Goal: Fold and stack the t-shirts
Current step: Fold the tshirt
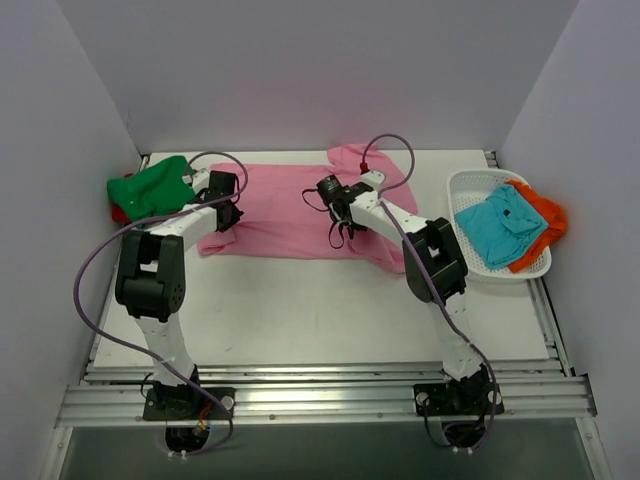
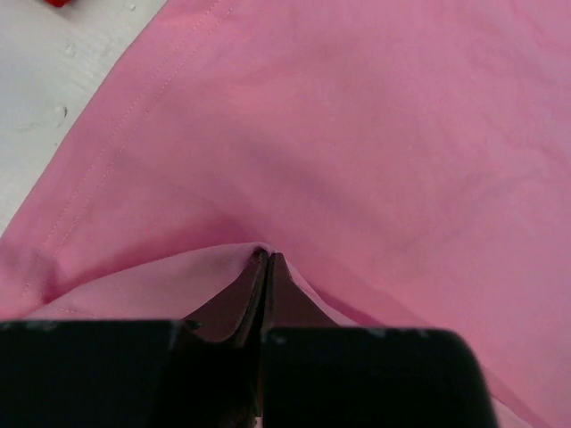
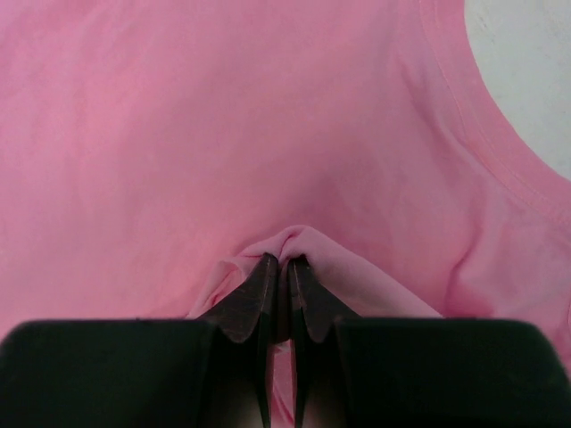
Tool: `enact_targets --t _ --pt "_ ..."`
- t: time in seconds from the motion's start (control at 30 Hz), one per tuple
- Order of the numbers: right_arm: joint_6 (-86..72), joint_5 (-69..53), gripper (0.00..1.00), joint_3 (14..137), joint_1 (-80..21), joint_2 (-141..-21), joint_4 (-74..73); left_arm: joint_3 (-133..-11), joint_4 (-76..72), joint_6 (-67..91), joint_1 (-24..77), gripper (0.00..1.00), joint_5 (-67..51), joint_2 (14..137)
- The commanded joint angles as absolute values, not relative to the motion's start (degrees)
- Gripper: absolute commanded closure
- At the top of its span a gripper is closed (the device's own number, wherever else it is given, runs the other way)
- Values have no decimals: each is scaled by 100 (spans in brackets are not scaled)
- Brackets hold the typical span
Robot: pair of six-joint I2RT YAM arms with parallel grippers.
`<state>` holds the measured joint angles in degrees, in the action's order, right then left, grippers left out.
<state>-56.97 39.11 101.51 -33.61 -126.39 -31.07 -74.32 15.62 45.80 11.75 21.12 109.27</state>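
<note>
Spreading over the far part of the table [image 1: 300,310], top view: pink shirt [image 1: 280,215] lies mostly flat. Green shirt [image 1: 150,185] sits on red shirt [image 1: 118,212] at far left. Basket [image 1: 470,180] at right holds teal shirt [image 1: 500,225] and orange shirt [image 1: 545,222]. Left gripper [image 1: 228,215] is on the pink shirt's left edge, right gripper [image 1: 338,228] right of its middle.

Left wrist: fingers [image 2: 254,294] pinched tight on a raised pink fold.

Right wrist: fingers [image 3: 254,294] closed on a small pink pucker; curved hem at right.
</note>
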Motion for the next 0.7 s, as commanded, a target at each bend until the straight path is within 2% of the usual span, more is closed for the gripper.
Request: enact_targets --t 0.0,0.07,0.1,0.13,0.17,0.2,0.23,0.3,0.4,0.47,0.67 --pt "-5458 3912 100 10590 -3086 -12753 -3394 -8233 1678 4316 976 98 1741 11275" --pt "-5257 3754 94 10582 -2945 -12806 -3218 -8463 1792 4272 897 98 1697 11548" --pt "-5195 3640 84 10565 -2840 -12806 -3060 -8560 1897 4263 870 97 1679 11618" --pt "-5064 3604 59 10547 -2795 -12814 -2980 -8691 1916 4263 844 94 1635 11741" --pt "-5002 3586 44 10503 -2778 -12806 -2858 -8727 1890 4254 792 87 1574 11786" --pt "-4966 3629 29 10494 -2769 -12797 -2796 -8754 1881 4254 774 66 1495 11838" --pt "-4905 3665 2 10477 -2769 -12745 -2760 -8763 1855 4254 756 49 1459 11839" --pt "-4817 3691 0 10450 -2760 -12683 -2611 -8771 1802 4263 747 18 1433 11821" --pt "-4746 3805 0 10503 -2768 -12473 -2628 -8824 1846 4271 738 4 1459 11664" --pt "-4746 3858 0 10416 -2795 -12288 -2611 -8781 1846 4271 738 3 1494 11541" --pt "-4816 4033 0 9072 -3225 -11172 -2224 -8403 1679 4219 712 3 1643 10899"
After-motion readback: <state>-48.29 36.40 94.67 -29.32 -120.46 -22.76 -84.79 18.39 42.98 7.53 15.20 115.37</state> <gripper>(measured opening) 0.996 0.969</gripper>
